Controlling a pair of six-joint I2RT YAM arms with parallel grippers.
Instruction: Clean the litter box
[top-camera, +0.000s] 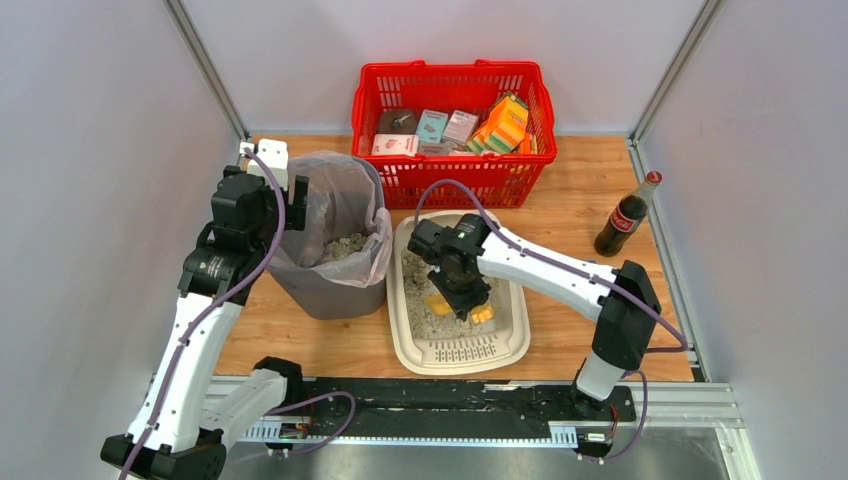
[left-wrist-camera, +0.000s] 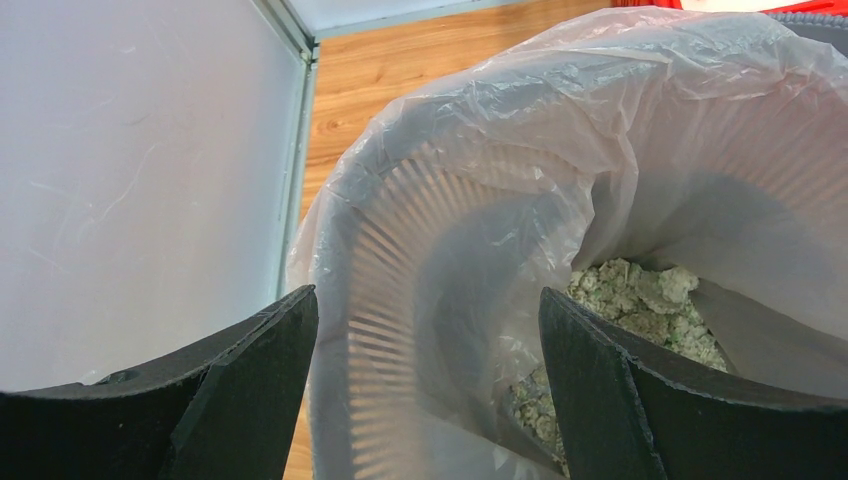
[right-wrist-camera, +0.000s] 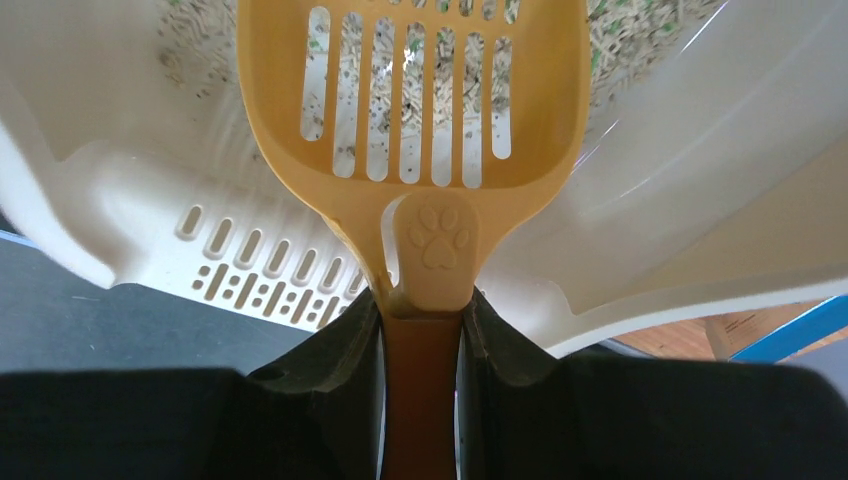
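Yellow scoop is gripped by the right tool in the litter box.
Left tool is held open over the bin.

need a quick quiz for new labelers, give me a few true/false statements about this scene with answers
1. The right gripper is shut on the yellow scoop by its handle. True.
2. The left gripper grips the bag. False: it is open, fingers wide apart at the bagged bin rim.
3. The scoop's head is over the litter box. True.
4. The cola bottle lies in the red basket. False: it stands on the table, right of the basket.
5. The bin's bag is empty. False: pale litter clumps lie in it.
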